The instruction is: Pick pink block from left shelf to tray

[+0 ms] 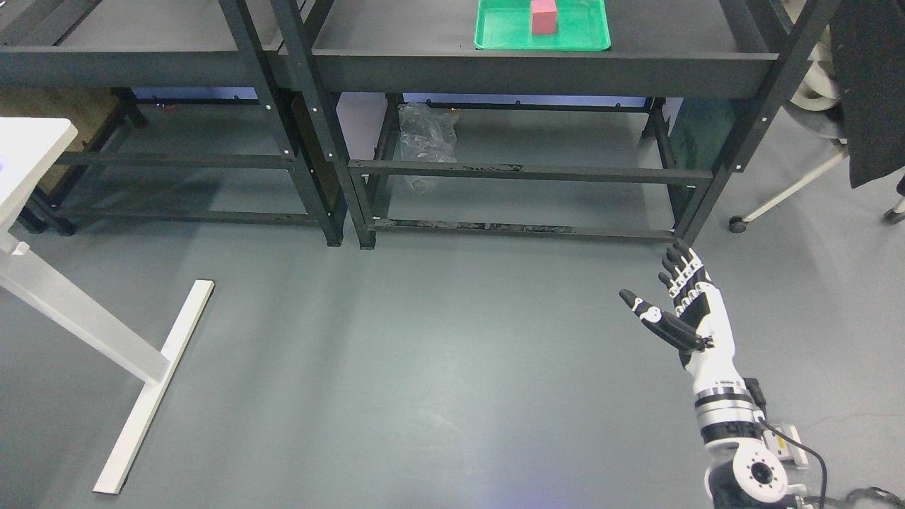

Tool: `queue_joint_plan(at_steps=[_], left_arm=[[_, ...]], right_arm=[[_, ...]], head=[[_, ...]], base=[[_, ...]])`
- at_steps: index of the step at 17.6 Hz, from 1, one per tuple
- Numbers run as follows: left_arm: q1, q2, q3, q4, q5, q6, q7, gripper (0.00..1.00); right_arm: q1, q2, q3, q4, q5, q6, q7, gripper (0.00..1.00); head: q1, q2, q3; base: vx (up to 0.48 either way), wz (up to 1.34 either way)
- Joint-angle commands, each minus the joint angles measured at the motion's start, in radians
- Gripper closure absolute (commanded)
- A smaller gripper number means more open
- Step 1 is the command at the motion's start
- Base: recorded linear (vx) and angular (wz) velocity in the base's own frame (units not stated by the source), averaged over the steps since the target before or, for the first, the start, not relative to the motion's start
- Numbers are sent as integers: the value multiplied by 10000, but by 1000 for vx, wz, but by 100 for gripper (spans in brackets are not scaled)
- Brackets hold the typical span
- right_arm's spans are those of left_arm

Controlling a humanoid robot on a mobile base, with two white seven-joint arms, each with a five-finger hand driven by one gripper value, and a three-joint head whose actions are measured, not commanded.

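We saw the pink block (544,17) standing upright inside the green tray (495,39), up at about twelve o'clock in the head view, at the tray's middle from left to right and apart from its rim on every side that showed. The tray rested on the dark top board of the right-hand shelf unit (537,74), whose lower levels showed bars and the grey floor (424,367) behind them. At about eleven o'clock stood the left-hand shelf unit (141,67), just beside the first, its upright posts almost touching the other's. A crumpled clear plastic bag (424,141) lay under the right-hand unit, near its left leg. Our right robot hand (682,304) hung at about four o'clock, well apart from the tray and below the shelf's front corner, with the fingers (680,268) extended and the thumb (654,314) spread out toward nine o'clock; it held nothing, and its white forearm ran down to the lower right corner. The left arm did not show. At nine o'clock the corner of a white worktop (32,152) came in, its white leg and foot bar (155,385) slanting down toward seven o'clock. At two o'clock a dark cloth (870,85) hung beside a chair's castor legs (785,194).
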Motion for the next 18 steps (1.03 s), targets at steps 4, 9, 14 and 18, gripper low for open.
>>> queue_joint_plan(at_steps=[4, 9, 14, 18], left_arm=[[199, 175, 0, -175, 0, 5, 2, 0], [199, 175, 0, -175, 0, 5, 2, 0], [199, 175, 0, -175, 0, 5, 2, 0], [199, 175, 0, -175, 0, 5, 2, 0]], right_arm=[[12, -175, -337, -8, 0, -6, -7, 0], [12, -175, -353, -8, 0, -6, -7, 0], [27, -175, -414, -8, -15, -98, 24, 0], [119, -175, -414, -8, -15, -113, 39, 0]], head=[[0, 0, 0], [0, 0, 0], [0, -1, 0], [0, 0, 0]], base=[[0, 0], [0, 0], [0, 0], [0, 0]])
